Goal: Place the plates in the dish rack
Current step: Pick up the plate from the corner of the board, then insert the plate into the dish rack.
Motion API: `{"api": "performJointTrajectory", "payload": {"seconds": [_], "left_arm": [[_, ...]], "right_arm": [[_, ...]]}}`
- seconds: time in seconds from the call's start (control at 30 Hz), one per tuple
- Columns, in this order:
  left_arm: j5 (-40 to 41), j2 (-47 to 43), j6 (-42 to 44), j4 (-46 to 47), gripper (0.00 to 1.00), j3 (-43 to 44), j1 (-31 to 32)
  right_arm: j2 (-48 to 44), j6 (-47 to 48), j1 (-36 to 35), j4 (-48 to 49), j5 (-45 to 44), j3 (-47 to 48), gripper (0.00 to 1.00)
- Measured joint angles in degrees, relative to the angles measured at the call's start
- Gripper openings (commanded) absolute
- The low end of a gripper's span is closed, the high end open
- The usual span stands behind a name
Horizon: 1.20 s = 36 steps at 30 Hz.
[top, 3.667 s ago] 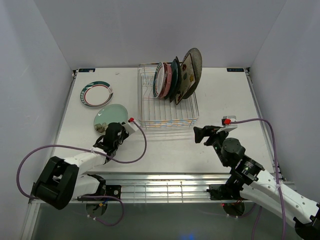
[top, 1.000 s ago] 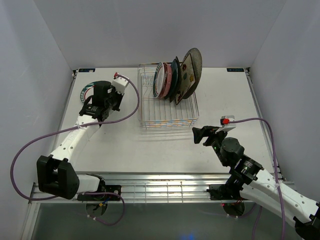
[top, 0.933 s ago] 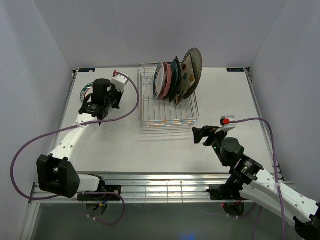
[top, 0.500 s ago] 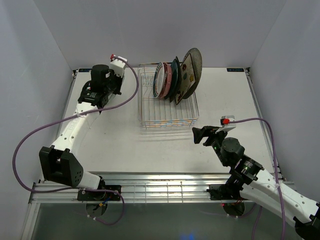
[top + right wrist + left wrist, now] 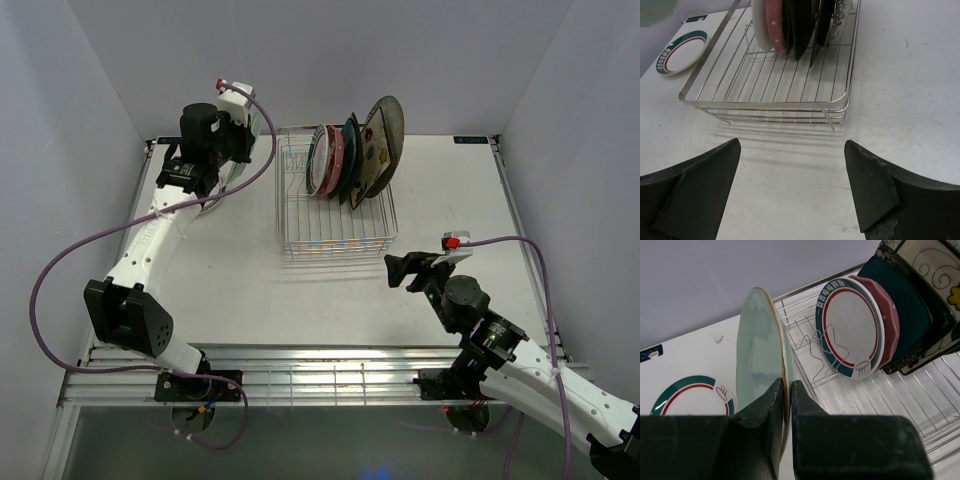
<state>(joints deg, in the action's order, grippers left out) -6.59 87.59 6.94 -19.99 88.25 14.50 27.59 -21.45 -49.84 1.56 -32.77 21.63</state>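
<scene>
Your overhead camera looks down over the whole counter. Both wrist cameras look across it toward the dish rack.

A flat white matte tabletop fills the middle, faintly scuffed in the right wrist view; small black rectangular labels sit at its two far corners. Plain pale lilac-grey panel walls close it in at the back and on both sides; a ribbed silver aluminium rail frame runs along the near edge. The light is even and soft; shadows are faint.
</scene>
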Motion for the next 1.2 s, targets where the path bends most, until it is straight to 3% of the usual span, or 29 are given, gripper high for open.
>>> {"api": "performJointTrajectory", "payload": {"seconds": [0.6,1.2], "left_arm": [[3.2,5.0,-1.8,0.9,0.00,8.3,7.4],[2.4,11.5,-9.5,2.9,0.00,15.0,7.5]], "right_arm": [[-1.9,0.0,0.0,0.0,0.9,0.0,0.90],[-0.3,0.0,0.0,0.3,1.9,0.0,0.90]]}}
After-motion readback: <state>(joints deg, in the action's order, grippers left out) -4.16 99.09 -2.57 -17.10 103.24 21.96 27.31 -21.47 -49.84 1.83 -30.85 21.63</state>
